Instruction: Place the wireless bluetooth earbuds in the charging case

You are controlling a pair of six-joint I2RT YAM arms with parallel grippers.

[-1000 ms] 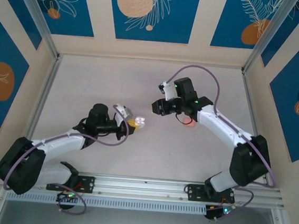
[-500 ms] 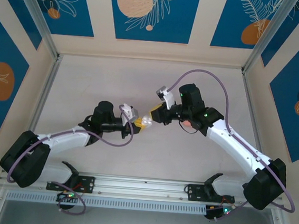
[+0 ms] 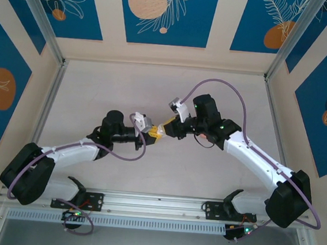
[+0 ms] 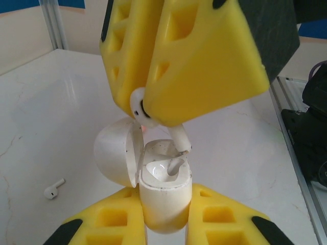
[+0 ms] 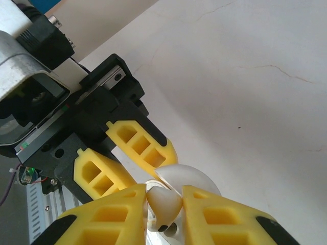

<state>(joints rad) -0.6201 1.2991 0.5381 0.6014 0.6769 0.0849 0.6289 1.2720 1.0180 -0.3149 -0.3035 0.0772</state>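
Everything turns on how the earbud (image 4: 179,139) in the right tool (image 4: 147,102) lines up with the open charging case (image 4: 164,196) directly beneath it. The earbud's long axis is tilted, head up between the pinched yellow fingers and stem slanting down and to the right. The stem tip is at the case's mouth (touching the rim or just clear of it, I cannot tell). The left tool (image 4: 163,219) is closed on the lower body of the case and holds it upright above the bench (image 4: 61,112), with the lid (image 4: 115,157) swung open to the left. In the top view both tools meet mid-bench, with the case between them, so the right arm is the one placed to push the earbud in. By count there are one case and two clear earbuds: the held one and a loose one (image 4: 53,189) lying on the bench, left of the case. A pale shape inside the case may be a third.
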